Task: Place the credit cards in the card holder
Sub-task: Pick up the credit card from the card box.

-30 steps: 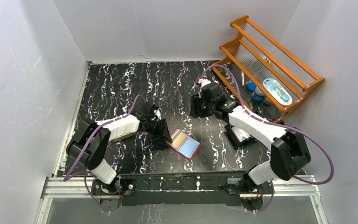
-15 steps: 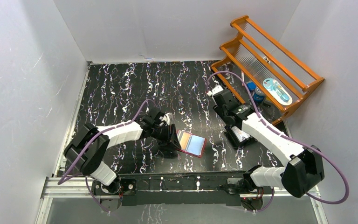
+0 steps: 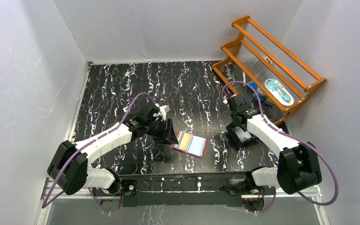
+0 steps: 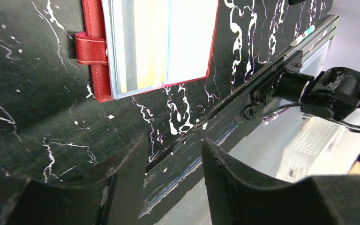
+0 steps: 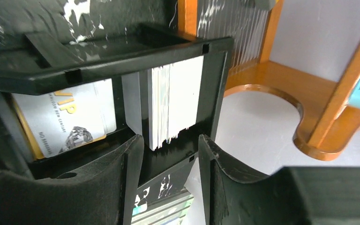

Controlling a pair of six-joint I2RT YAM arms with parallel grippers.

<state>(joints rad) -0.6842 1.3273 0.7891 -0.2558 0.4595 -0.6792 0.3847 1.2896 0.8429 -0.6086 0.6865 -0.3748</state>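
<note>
One card holder (image 3: 191,144) lies open mid-table (image 3: 122,89), with an orange card (image 3: 183,139) in its clear pockets. At its nine o'clock the left gripper (image 3: 168,133) hangs, jaws apart and empty. At three o'clock the right gripper (image 5: 171,154), jaws apart and holding nothing, hovers over a black box (image 5: 215,70) containing an upright stack of cards (image 5: 176,101).
</note>
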